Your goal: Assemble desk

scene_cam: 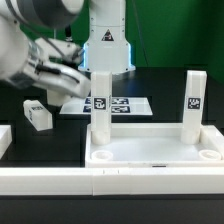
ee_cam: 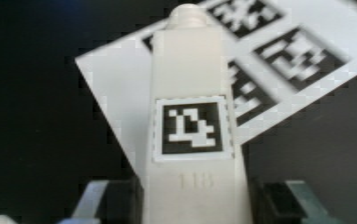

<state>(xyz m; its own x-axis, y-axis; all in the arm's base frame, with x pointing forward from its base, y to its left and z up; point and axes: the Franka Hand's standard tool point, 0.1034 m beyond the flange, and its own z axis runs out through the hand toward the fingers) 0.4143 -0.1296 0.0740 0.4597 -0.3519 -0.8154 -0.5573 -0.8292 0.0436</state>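
Exterior view faces arm point(scene_cam: 40, 40); wrist view (hugging leg point(ee_cam: 193, 90)) shares marker board point(scene_cam: 130, 104) point(ee_cam: 122, 70).

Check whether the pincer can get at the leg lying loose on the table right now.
Probably not yet: the pincer holds a tagged leg between its fingers. The loose leg itself lies in the open, with nothing on it.

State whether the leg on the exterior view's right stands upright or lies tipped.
Upright: the right-hand leg rises straight from a corner of the tabletop, with its tag facing the camera.
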